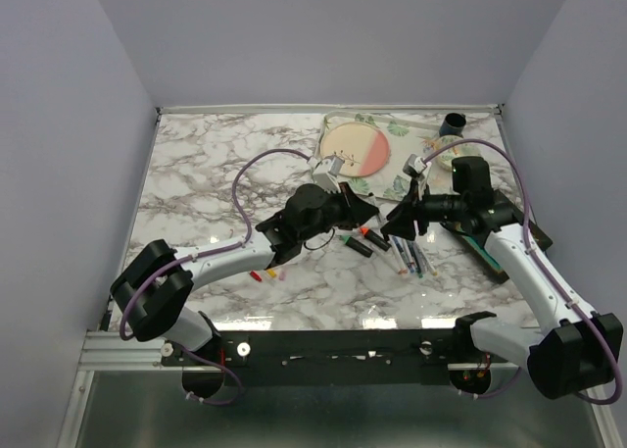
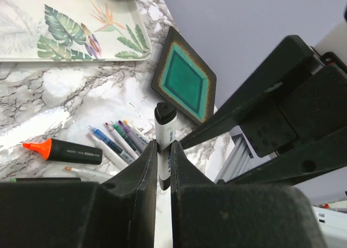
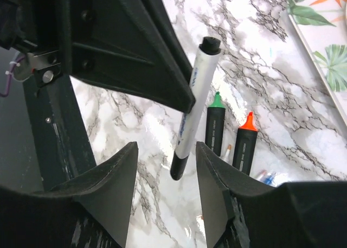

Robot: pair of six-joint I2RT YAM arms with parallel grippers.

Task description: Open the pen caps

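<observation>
A white pen (image 2: pixel 164 133) with a black cap (image 2: pixel 165 113) is held above the marble table, my left gripper (image 2: pixel 164 146) shut on its barrel. In the right wrist view the pen (image 3: pixel 194 96) slants down and its black cap (image 3: pixel 180 166) hangs between the jaws of my open right gripper (image 3: pixel 165 149), which stand apart from it on both sides. From above, the left gripper (image 1: pixel 372 216) and right gripper (image 1: pixel 397 223) meet nose to nose at mid-table. Small loose red and yellow pen caps (image 1: pixel 265 273) lie by the left forearm.
An orange-tipped highlighter (image 3: pixel 245 142) and a green-tipped one (image 3: pixel 214 128) lie below the grippers, beside several thin pens (image 2: pixel 116 139). A leaf-print tray (image 2: pixel 81 47) with a peach plate (image 1: pixel 355 149) sits behind. A green square dish (image 2: pixel 184 82) lies right, a dark cup (image 1: pixel 454 124) at back.
</observation>
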